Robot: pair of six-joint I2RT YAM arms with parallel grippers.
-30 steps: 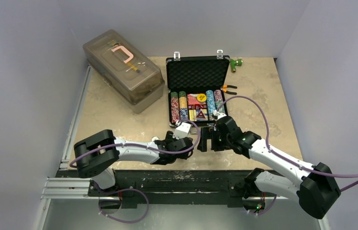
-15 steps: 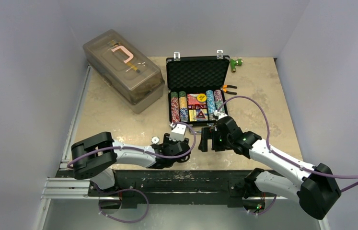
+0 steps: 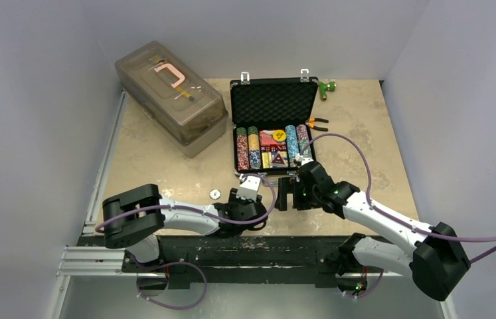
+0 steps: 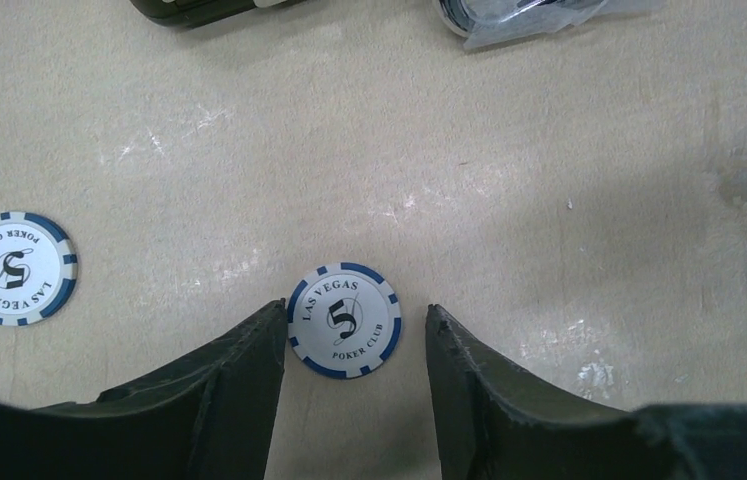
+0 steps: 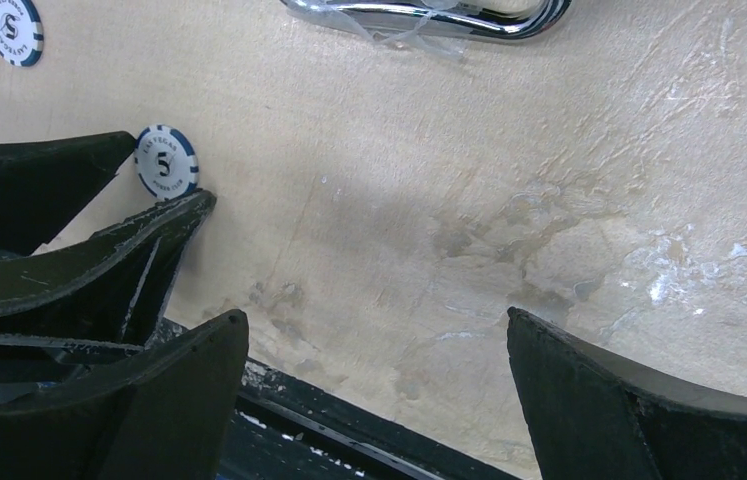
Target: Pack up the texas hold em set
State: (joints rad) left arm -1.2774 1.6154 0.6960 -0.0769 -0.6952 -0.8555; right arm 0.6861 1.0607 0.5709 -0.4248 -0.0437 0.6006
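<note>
Left gripper (image 4: 354,310) is low over the table (image 4: 549,200), its jaws partway apart with one white-and-blue poker chip (image 4: 344,320) lying flat between the fingertips. Its left-hand finger (image 4: 239,390) is at the chip's edge, though I cannot tell if it touches. The other finger stands clear with bare table showing in the gap, so nothing is gripped. Just to this gripper's left lies a second chip (image 4: 16,268) of the same kind, flat and apart from the fingers. Ahead of the fingertips, a silver handle (image 4: 519,15) in clear wrapping shows at the edge of the wrist view. Just to the right of the left gripper, the right gripper (image 5: 377,318) is spread wide and holds nothing, with only bare table between its fingers. Beyond both grippers the briefcase (image 3: 273,103) sits open on the table, its lid up with dark foam facing the arms. Its tray is filled with rows of multicoloured chips (image 3: 245,147) and smaller red and yellow pieces in the middle. Orange-handled pliers (image 3: 317,123) lie just beside the case's right side, and just to the case's left sits a large translucent grey-brown plastic box (image 3: 170,98).
</note>
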